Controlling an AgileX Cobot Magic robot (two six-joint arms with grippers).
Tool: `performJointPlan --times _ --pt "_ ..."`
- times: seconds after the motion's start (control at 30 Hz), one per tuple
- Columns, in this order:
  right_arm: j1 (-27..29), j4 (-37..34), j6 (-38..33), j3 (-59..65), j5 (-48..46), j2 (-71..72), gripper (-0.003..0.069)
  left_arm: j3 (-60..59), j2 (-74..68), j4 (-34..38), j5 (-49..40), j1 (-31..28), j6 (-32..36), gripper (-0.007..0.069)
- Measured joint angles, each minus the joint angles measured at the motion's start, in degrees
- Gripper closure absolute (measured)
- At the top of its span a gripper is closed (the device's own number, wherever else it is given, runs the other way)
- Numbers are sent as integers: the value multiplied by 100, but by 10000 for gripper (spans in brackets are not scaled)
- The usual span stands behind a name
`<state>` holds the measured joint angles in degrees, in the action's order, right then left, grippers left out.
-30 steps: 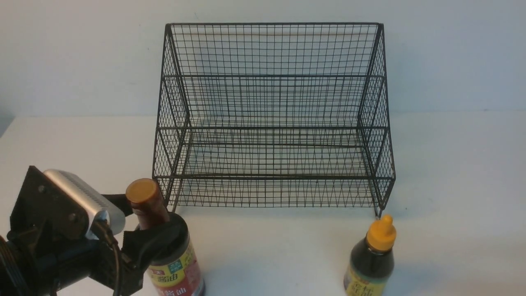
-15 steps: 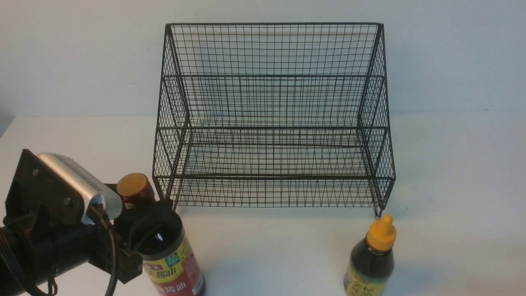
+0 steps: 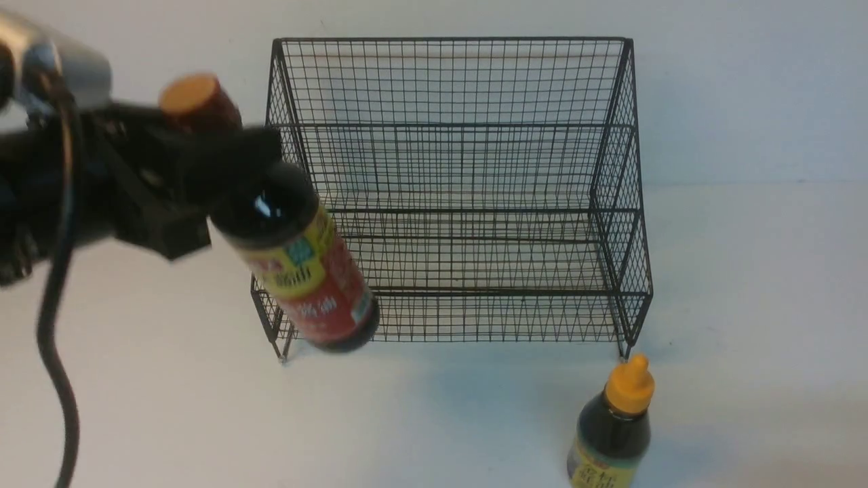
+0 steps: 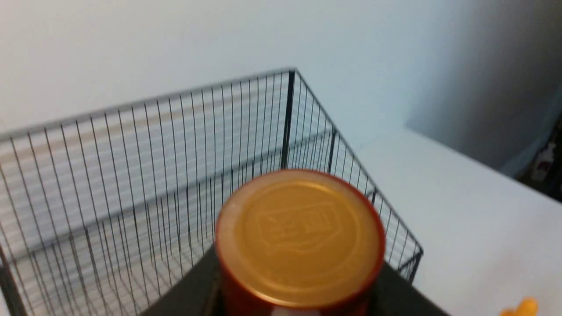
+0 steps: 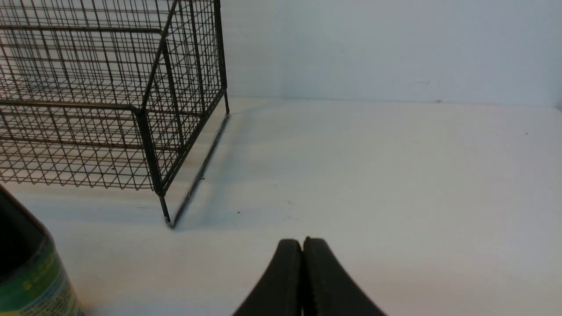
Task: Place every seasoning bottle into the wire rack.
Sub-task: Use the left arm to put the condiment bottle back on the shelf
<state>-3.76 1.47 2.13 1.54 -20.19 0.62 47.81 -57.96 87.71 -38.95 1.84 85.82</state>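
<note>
- Left gripper clamps tall bottle's neck; bottle airborne, tilted, left of centre, before rack.
- Right gripper closed, empty.
- Short bottle on table, lower right; neither racked yet.

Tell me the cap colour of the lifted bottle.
Golden orange; the cap shows best in the left wrist view.

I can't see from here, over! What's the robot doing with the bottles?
Left gripper shut on tall bottle, tilted, airborne at left front of wire rack. Right gripper shut, empty. Short bottle standing on table. Rack empty, nothing blocking.
</note>
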Motion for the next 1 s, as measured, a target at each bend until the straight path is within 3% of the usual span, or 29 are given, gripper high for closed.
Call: performJointPlan --times 0.17,0.47,1.0 --pt "0 0 0 0 0 0 673 1256 -611 -472 -261 0 -691 360" --pt "0 0 0 0 0 0 673 2368 -2067 -886 -86 0 -731 360" --pt "0 0 0 0 0 0 673 2663 -3007 -138 -492 6 292 360"
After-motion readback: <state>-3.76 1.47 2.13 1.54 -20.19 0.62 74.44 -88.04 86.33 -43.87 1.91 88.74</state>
